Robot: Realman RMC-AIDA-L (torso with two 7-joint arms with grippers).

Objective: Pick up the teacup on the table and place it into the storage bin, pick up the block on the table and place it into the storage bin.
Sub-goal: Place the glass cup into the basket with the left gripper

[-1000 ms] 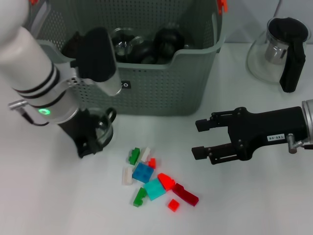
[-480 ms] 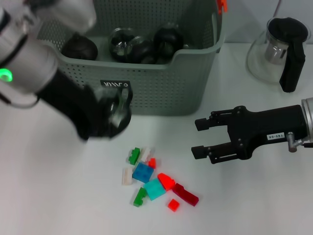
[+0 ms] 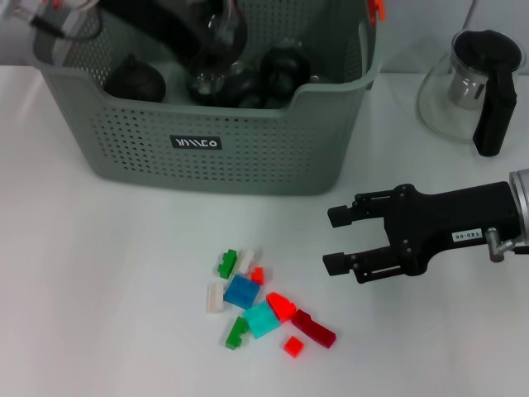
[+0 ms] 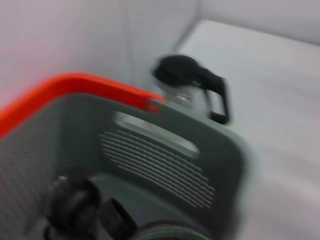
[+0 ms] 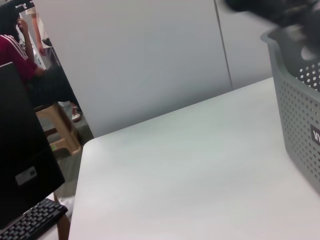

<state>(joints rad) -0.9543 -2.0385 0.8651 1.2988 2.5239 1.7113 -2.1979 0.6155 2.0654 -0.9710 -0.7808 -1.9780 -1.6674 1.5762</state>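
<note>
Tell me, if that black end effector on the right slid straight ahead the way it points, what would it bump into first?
Probably nothing soon. The right end effector, open, points across bare table, passing between the storage bin and the blocks. Its height is unclear, though.

The bin point(image 3: 248, 157) stands at the far middle of the desk point(image 3: 91, 298), its high perforated walls barring entry from the sides; only its open top gives access. Dark round things point(image 3: 285, 70) already crowd its floor, and the left hand point(image 3: 207, 33) fills the space above its left half. The bricks point(image 3: 260, 302) lie near the front wall, with bare desk all round. The right hand point(image 3: 335, 240), fingers apart, hovers beside them. A glass pot point(image 3: 475, 87) blocks the far right corner.
</note>
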